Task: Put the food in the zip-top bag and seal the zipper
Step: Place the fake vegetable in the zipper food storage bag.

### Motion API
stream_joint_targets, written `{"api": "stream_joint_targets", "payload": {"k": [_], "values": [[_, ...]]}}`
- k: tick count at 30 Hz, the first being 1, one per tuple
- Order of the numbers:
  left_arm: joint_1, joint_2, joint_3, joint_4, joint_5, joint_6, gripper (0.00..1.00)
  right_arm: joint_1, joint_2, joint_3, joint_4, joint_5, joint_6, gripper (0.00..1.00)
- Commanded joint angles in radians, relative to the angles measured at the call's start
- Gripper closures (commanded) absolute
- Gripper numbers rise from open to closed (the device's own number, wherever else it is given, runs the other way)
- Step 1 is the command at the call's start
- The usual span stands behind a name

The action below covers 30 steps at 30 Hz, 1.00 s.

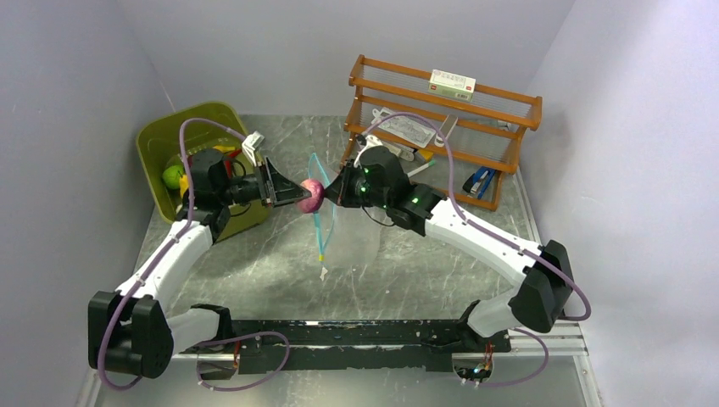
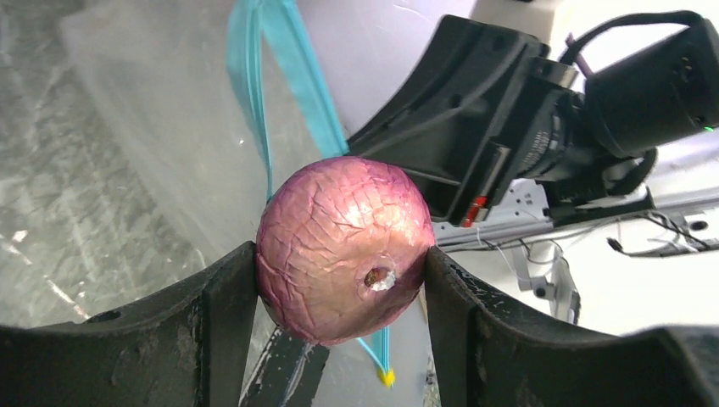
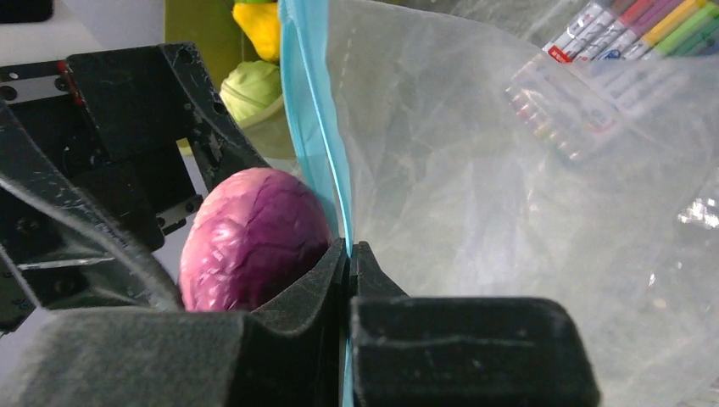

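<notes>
Midway along the far half of the worktop, left gripper (image 1: 292, 193) holds the purple-red piece (image 1: 311, 196) at the mouth of the zip-top bag (image 1: 320, 212). Left wrist: fingers (image 2: 229, 297) clamped on it, zipper (image 2: 254, 102) running far-to-near, mouth facing the left edge, so I'd push straight in past the lip. Right wrist: right gripper (image 3: 349, 259) pinched tight on the zipper.

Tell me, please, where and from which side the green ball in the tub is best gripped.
Probably across its round middle, coming down through the open top: the green ball lies low in the tub, close to its wall, so a sideways approach looks blocked.
</notes>
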Motion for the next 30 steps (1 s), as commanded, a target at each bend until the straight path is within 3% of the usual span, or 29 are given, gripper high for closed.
{"api": "stream_joint_targets", "payload": {"k": [1, 30], "values": [[-0.007, -0.031, 0.089, -0.283, -0.150, 0.230, 0.69, -0.005, -0.047, 0.010, 0.052, -0.030, -0.005, 1.00], [-0.089, 0.014, 0.241, -0.606, -0.452, 0.421, 0.70, -0.005, 0.001, 0.025, 0.178, -0.156, -0.010, 1.00]]}}
